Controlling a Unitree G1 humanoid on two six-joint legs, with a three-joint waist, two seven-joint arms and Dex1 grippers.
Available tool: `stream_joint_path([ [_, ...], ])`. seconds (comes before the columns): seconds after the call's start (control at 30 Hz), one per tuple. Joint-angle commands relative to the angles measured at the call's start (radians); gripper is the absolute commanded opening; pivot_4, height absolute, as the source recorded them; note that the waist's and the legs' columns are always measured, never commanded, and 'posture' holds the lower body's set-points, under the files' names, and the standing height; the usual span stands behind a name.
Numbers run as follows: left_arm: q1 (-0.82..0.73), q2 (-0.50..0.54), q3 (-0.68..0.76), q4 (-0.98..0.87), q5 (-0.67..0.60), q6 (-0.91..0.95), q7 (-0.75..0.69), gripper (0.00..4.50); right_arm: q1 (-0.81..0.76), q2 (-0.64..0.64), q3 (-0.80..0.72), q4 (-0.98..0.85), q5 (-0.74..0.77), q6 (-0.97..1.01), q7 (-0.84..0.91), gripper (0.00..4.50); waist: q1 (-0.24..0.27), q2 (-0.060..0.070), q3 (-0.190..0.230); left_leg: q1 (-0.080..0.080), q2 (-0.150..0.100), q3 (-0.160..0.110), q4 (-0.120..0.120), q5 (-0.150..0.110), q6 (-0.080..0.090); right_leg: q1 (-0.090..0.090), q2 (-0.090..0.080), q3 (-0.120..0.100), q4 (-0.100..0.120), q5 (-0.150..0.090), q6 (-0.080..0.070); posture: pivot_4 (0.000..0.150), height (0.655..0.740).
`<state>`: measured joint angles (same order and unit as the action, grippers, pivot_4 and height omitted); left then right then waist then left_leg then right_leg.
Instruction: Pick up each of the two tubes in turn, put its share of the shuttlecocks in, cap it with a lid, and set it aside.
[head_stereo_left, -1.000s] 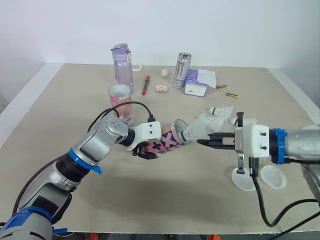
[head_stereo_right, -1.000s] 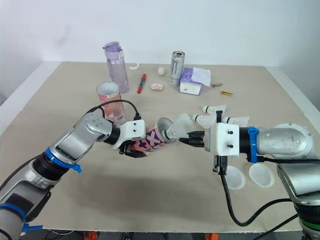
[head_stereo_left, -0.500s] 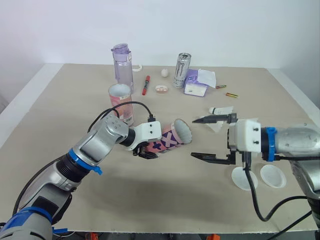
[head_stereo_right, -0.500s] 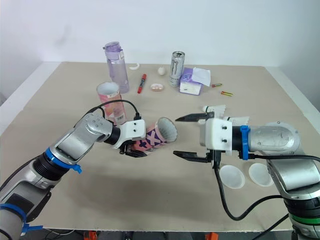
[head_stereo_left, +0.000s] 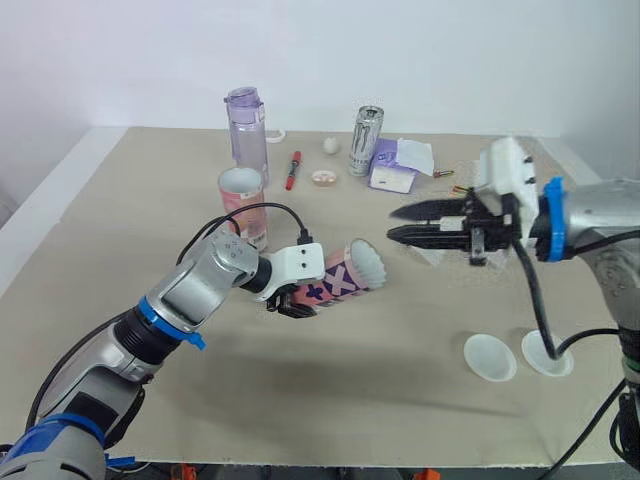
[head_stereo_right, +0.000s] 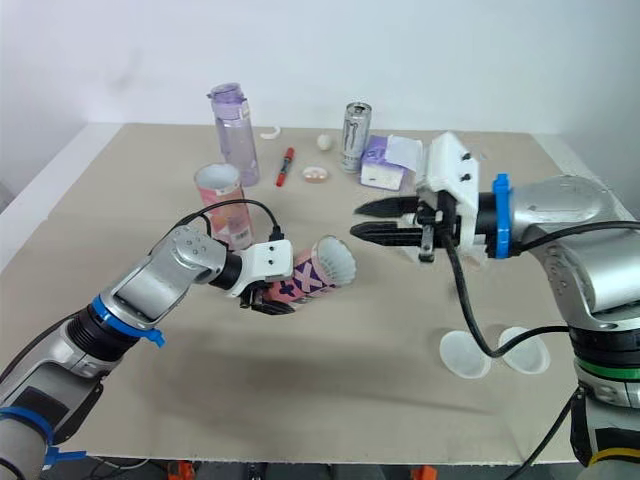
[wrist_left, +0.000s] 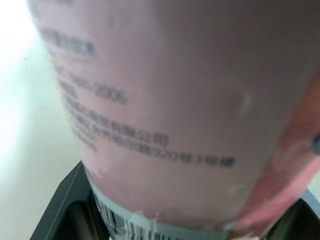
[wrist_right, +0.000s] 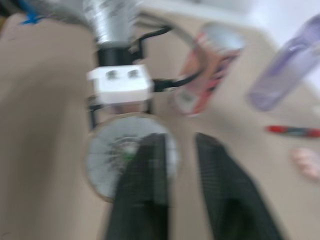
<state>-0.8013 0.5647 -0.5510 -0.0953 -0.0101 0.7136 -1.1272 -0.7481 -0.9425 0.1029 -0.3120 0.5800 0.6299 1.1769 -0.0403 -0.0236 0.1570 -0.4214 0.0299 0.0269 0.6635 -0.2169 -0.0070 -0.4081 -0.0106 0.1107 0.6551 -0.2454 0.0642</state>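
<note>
Left eye view: nearest, two white lids (head_stereo_left: 490, 357) lie flat on the desk (head_stereo_left: 120, 210), at the right side. Behind them the left jaws are closed around a pink tube (head_stereo_left: 335, 283), held on its side, with white feathers in its mouth. The right jaws face that mouth, a little open and empty. Farther back the second tube (head_stereo_left: 241, 200) stands upright.

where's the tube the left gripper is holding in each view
Left eye view: held tube near the centre, tipped over, mouth toward the robot's right.
Right eye view: it lies just left of centre.
Left wrist view: its printed pink wall, close up.
Right wrist view: its round mouth, end-on.
Shared landmark: upright tube beyond it.
</note>
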Motion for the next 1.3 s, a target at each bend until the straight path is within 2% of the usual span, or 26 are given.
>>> stream_joint_path([
  [0.03,-0.006,0.001,-0.015,0.028,0.025,-0.005,0.004,2.92,-0.057,0.009,0.059,-0.002,-0.065,-0.031,0.040,0.07,0.001,0.000,0.000,0.000,0.000,0.000,0.000,0.000,0.000,0.000,0.000,0.000,0.000,0.000,0.000,0.150,0.7400],
  [0.23,-0.011,-0.007,-0.013,0.044,0.026,-0.014,0.004,2.92,-0.115,0.042,0.211,0.080,-0.241,-0.134,0.104,0.07,0.001,0.000,0.000,0.000,0.000,0.000,0.001,0.000,0.000,0.000,0.000,0.000,0.000,0.000,0.000,0.150,0.7400],
  [0.5,-0.017,-0.019,-0.009,0.057,0.030,-0.017,0.007,2.92,-0.246,0.179,0.403,0.251,-0.446,-0.193,0.165,0.07,0.004,0.000,0.000,-0.001,0.000,0.000,0.003,0.000,0.001,-0.001,0.000,-0.001,0.001,0.001,0.000,0.150,0.7400],
  [0.73,-0.017,-0.027,-0.008,0.059,0.033,-0.016,0.008,2.92,-0.309,0.308,0.504,0.388,-0.550,-0.219,0.232,0.07,-0.002,0.000,0.000,0.000,0.001,0.000,0.006,0.001,0.001,0.000,0.001,-0.001,0.003,0.004,-0.002,0.150,0.7400],
  [1.07,-0.008,-0.034,0.000,0.059,0.043,-0.012,0.007,2.92,-0.330,0.393,0.503,0.487,-0.615,-0.263,0.288,0.07,-0.010,-0.001,-0.001,0.018,0.001,0.000,0.000,0.004,0.005,0.001,0.002,-0.001,0.010,0.009,-0.011,0.150,0.7400],
  [1.3,0.013,-0.022,0.008,0.055,0.048,-0.016,0.003,2.92,-0.363,0.352,0.367,0.467,-0.553,-0.217,0.323,0.07,-0.008,-0.001,-0.001,0.016,0.001,0.000,-0.003,0.007,0.004,0.001,0.002,0.000,0.010,0.010,-0.012,0.150,0.7400],
])
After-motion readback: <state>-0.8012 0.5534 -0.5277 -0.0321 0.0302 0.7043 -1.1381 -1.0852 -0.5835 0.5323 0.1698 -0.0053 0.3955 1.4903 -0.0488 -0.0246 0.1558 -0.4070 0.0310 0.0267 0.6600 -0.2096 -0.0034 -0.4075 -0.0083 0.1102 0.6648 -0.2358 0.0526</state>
